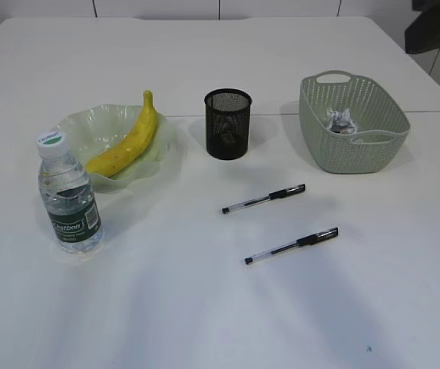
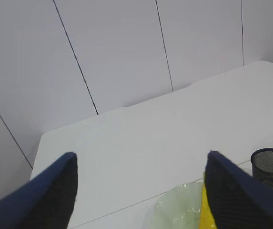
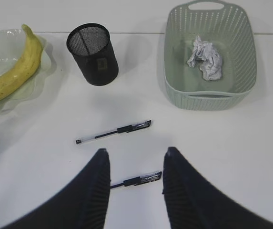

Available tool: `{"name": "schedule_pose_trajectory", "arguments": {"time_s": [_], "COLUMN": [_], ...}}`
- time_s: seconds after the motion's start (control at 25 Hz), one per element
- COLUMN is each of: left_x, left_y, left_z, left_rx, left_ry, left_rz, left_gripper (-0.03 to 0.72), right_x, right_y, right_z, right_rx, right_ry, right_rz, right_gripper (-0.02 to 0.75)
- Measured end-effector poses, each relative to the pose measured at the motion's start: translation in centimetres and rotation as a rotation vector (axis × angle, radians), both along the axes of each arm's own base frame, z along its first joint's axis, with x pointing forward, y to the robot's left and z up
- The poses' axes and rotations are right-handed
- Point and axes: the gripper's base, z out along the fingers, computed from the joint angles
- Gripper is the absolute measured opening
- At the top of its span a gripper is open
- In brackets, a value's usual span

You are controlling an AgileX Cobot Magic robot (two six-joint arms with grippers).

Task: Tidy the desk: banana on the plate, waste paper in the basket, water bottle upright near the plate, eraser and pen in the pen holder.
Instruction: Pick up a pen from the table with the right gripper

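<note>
Completed items: yellow banana lies on the pale green glass plate; crumpled waste paper sits in the grey-green woven basket; clear plastic water bottle stands upright just beside the plate. The black mesh pen holder shows something dark inside, probably the eraser.

Outstanding: two black-capped pens lie on the white table.

Right claw hangs partly open, empty, high up to the right of the nearer pen; left claw is wide open, empty.

Next move, by judgement: descend, straddle the barrel, close.
</note>
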Motion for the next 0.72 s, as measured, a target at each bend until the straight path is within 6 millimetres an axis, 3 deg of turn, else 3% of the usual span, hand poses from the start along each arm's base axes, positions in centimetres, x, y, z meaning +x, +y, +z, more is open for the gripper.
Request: {"name": "schedule_pose_trajectory", "arguments": {"time_s": [0.72], "left_x": [0.0], "left_y": [0.0], "left_z": [0.0], "left_rx": [-0.017], "left_ry": [0.004], "left_rz": [-0.003], "left_gripper": [0.575], "right_x": [2.7], "right_y": [1.0], "right_z": [-4.1], "right_rx": [0.073], "right_ry": [0.167], "right_rz": [-0.124], "right_gripper": [0.282]}}
